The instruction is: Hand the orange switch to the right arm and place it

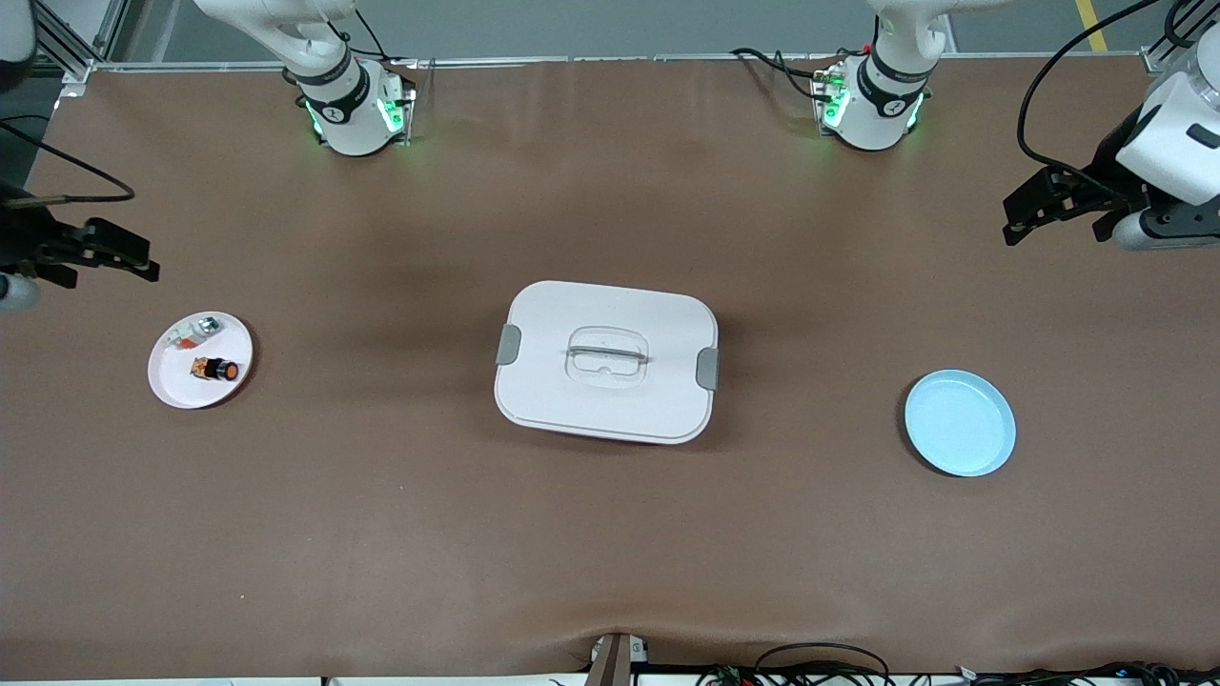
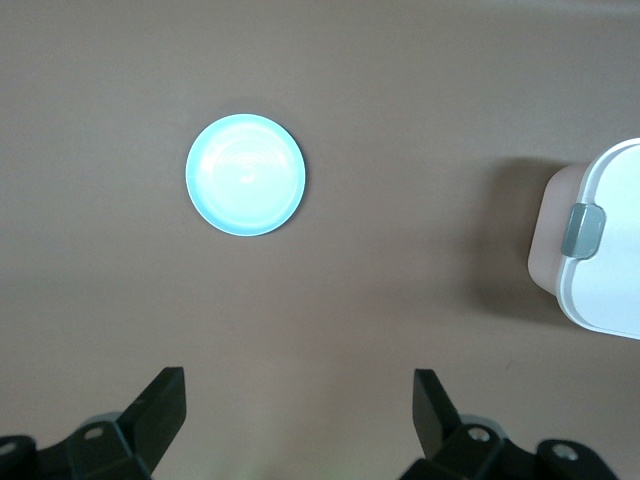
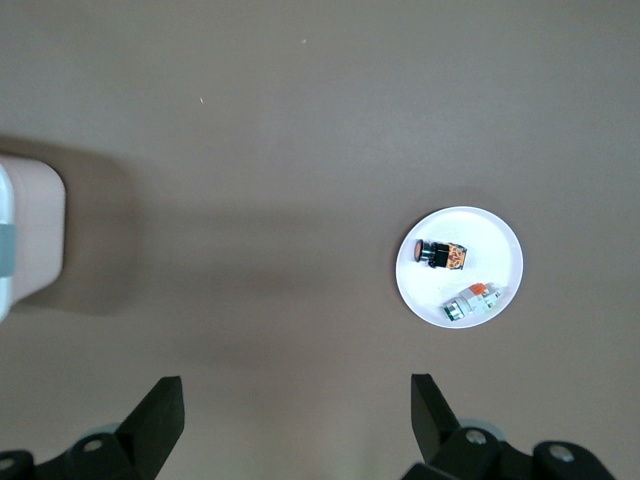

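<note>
The orange switch [image 1: 214, 369], a stubby black body with a round orange cap, lies on its side on a small white plate [image 1: 176, 383] toward the right arm's end of the table. It also shows in the right wrist view [image 3: 438, 254] on that plate [image 3: 485, 238]. My right gripper [image 1: 141, 259] is open and empty, up in the air over bare table beside the white plate; its open fingers show in its own view [image 3: 297, 392]. My left gripper [image 1: 1012, 221] is open and empty over the left arm's end of the table, as its own view [image 2: 300, 388] shows.
A whitish-silver piece with a red-orange bit [image 1: 195, 331] shares the white plate [image 3: 470, 302]. A white lidded box [image 1: 607, 360] with grey clasps stands mid-table. An empty light-blue plate [image 1: 960, 422] lies toward the left arm's end [image 2: 246, 174].
</note>
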Motion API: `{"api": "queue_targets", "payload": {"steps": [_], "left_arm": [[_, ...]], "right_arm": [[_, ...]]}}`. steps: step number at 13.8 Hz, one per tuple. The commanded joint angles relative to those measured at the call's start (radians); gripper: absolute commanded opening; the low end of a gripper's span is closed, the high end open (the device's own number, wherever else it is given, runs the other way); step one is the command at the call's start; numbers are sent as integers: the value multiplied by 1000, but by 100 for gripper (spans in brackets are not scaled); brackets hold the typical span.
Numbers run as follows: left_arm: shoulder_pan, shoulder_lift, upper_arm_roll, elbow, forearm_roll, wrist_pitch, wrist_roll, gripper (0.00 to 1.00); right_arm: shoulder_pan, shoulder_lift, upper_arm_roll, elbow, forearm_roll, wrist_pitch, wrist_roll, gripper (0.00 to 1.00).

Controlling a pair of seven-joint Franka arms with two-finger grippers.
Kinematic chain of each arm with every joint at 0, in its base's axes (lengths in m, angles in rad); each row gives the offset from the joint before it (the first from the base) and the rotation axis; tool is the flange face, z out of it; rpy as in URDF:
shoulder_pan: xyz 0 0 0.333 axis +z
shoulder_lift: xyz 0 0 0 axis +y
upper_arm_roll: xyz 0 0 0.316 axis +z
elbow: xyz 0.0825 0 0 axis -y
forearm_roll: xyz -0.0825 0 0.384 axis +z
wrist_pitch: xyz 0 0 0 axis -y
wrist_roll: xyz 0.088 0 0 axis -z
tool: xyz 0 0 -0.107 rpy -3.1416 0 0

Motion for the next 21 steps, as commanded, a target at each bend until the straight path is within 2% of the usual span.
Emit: {"api": "queue_targets", "payload": {"steps": [1, 13, 16, 21], "left_arm": [[9, -15, 0, -6, -19, 1, 12, 100], [4, -9, 0, -1, -11, 4, 17, 100], [3, -8, 0, 13, -4, 4, 14, 100], [3, -5, 0, 22, -4, -2, 14, 100]], "right_arm": [[-32, 4, 5, 29, 55, -25, 14, 100], [-7, -43, 13, 11, 5, -85, 53, 100], [43, -52, 14, 9, -77, -73, 55, 100], [47, -82, 5, -11, -72, -73, 57, 100]]}}
